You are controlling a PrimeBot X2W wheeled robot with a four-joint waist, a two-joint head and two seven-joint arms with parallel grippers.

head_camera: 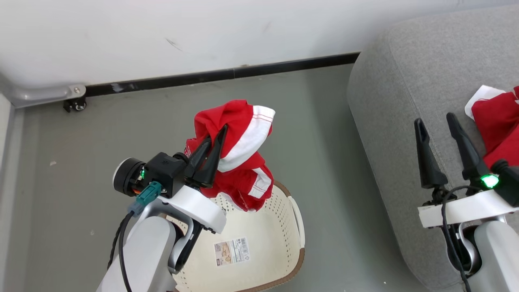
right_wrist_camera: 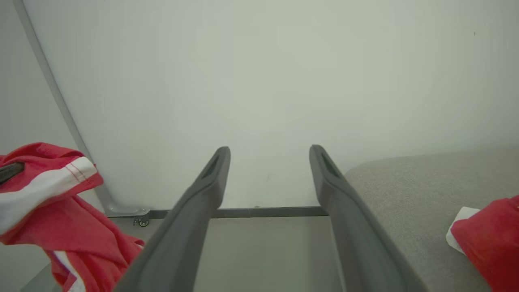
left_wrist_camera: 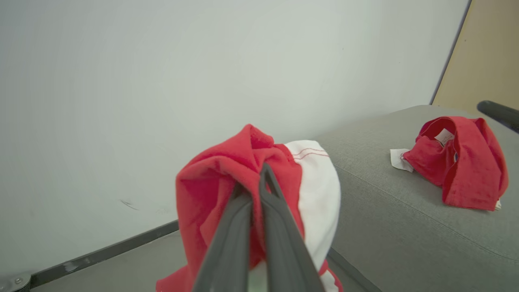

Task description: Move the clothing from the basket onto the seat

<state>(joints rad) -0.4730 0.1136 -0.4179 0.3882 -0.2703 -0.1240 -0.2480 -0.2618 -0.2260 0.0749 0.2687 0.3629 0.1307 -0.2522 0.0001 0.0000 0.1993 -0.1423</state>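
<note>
Of the 2 red garments with white trim, the lifted garment (head_camera: 243, 121) hangs pinched in the clenched jaws of the left gripper (head_camera: 217, 134). It is held above the 12 o'clock rim of the 1 basket (head_camera: 299, 227), and I cannot tell whether its lowest folds touch that rim. The other garment (head_camera: 496, 121) lies crumpled on the 1 seat (head_camera: 405, 81), which stands at 3 o'clock from the basket. The right gripper (head_camera: 434, 119) hovers over the seat with its 2 fingers spread wide, grasping nothing, just at 9 o'clock of the garment lying there. 1 barcode label (head_camera: 231, 251) shows on the basket's bottom. The left forearm (head_camera: 142, 251) hides the basket's 9 o'clock side. A strip of grey floor (head_camera: 332, 162) separates basket and seat. At 12 o'clock stands a white wall (head_camera: 162, 32) with a black baseboard (head_camera: 227, 75), and 1 caster (head_camera: 77, 105) sits at 10 o'clock.
</note>
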